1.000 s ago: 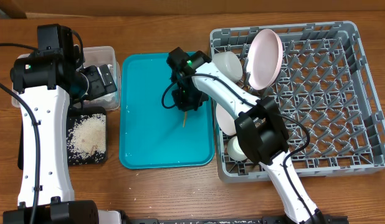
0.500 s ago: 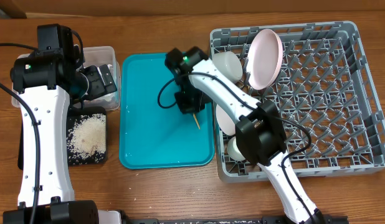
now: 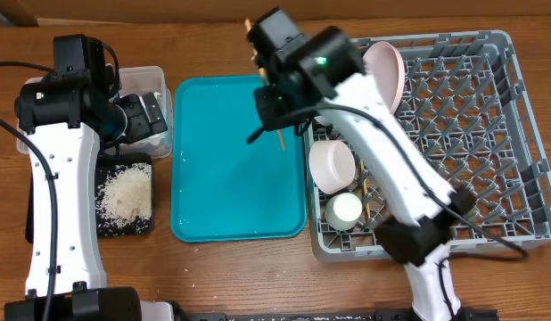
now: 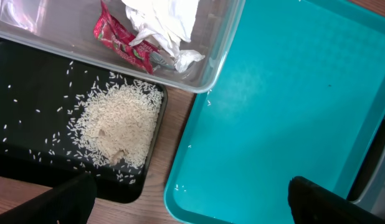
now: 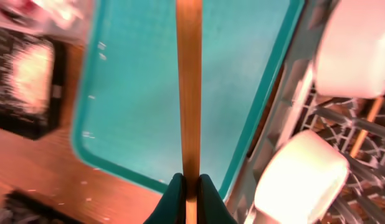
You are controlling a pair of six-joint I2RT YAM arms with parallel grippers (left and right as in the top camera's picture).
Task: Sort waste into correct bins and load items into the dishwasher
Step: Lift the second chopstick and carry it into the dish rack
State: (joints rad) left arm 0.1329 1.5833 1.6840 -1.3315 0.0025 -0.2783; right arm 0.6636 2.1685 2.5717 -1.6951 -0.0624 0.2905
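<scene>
A chopstick (image 5: 189,81) is clamped in the right gripper (image 5: 190,190) above the teal tray (image 3: 213,178); carrying it right into the dish rack (image 3: 489,152) is called for next; the left gripper (image 4: 192,202) is spread, empty

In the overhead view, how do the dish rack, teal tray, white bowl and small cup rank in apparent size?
1. dish rack
2. teal tray
3. white bowl
4. small cup
Bowl and cup are close, but the bowl looks wider.
</scene>
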